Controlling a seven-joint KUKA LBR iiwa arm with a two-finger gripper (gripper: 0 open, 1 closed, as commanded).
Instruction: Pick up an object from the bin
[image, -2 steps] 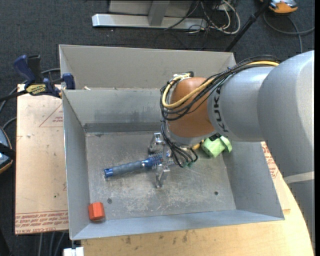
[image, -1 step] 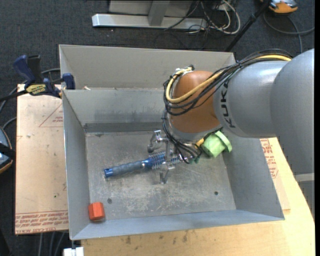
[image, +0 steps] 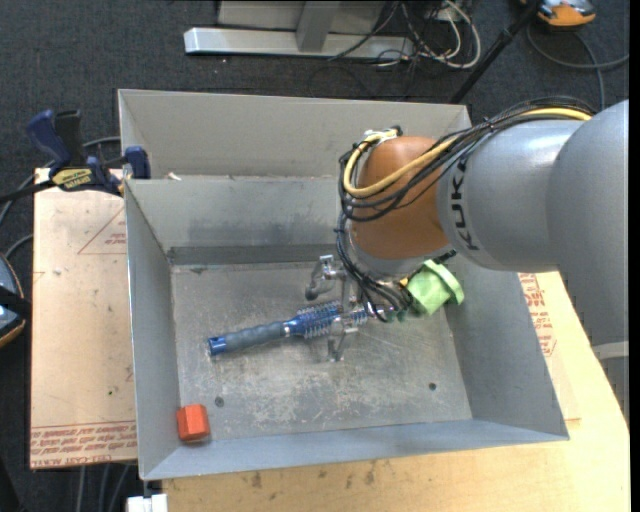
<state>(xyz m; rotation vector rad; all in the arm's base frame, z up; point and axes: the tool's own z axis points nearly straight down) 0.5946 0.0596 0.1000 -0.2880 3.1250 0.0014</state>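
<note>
- Roughly at the middle of the grey metal bin (image: 150, 300), a blue brush (image: 268, 333) is seen lying flat on the floor. Its smooth handle is pointed toward the view's left and its bristled head toward the right.
- The gripper (image: 327, 320) is lowered over the bristled head. Its two fingers are spread wide, one set on the far side of the head and one on the near side. The brush is straddled, not clamped, and whether either finger touches it cannot be told.
- The word "KUKA" (image: 462, 215) can be read in black letters on the grey arm (image: 530, 190), running crosswise just behind the orange cover (image: 395, 200) at the wrist.
- Yellow and black cables (image: 350, 165) are looped over that cover.
- A light green object (image: 436, 287) is found just right of the gripper, partly hidden by the wrist.
- An orange block (image: 193, 422) is set alone in the near left corner, well apart from the brush.
</note>
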